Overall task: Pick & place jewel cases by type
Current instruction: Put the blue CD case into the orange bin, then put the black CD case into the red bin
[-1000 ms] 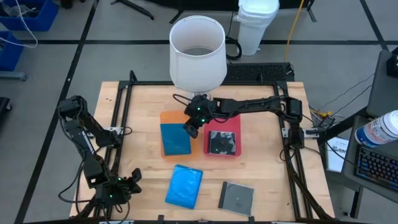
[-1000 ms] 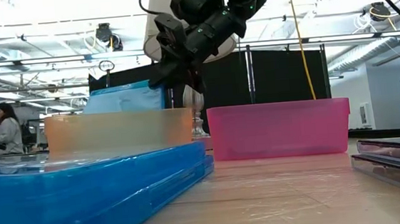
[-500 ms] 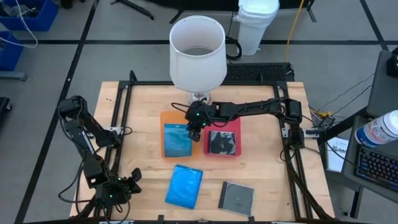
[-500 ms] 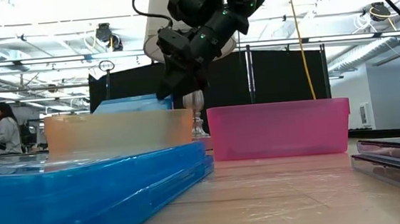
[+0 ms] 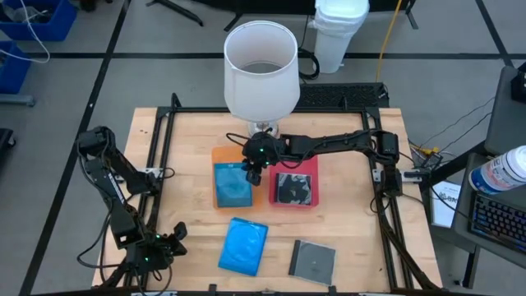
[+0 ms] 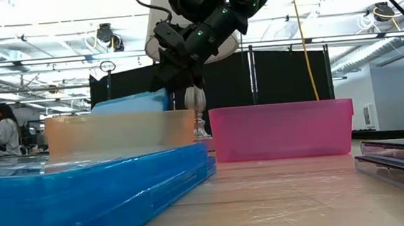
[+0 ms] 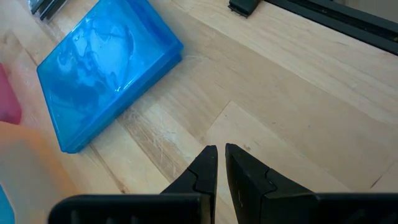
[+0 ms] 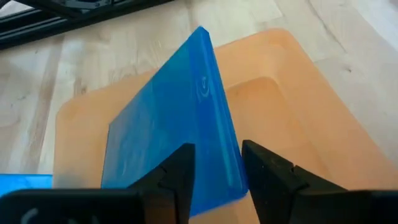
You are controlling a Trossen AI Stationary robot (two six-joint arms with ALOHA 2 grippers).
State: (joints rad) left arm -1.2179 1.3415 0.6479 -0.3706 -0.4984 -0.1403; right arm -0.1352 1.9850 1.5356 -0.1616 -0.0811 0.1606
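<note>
**Blue jewel case: release in orange tray**

Right gripper [image 8: 214, 165] is letting go of one edge of a blue jewel case [image 8: 174, 134], leaning in the orange tray [image 8: 292, 118]. Judged thin, rigid, slick, brittle plastic: grip opposite faces near an edge. Left gripper [image 7: 221, 163] idles nearly closed, empty

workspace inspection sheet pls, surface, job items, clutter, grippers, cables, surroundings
surface: wooden table, black frame rails along its edges.
job's things: blue jewel case leaning in the orange tray; second blue case and grey case flat near the front edge; a dark case in the red tray.
clutter: white lamp shade at the back edge.
grippers: right gripper letting go of the blue case; left gripper shut, parked at the front left corner.
cables: yellow cable on the floor behind.
surroundings: person seated far left in the low view.
</note>
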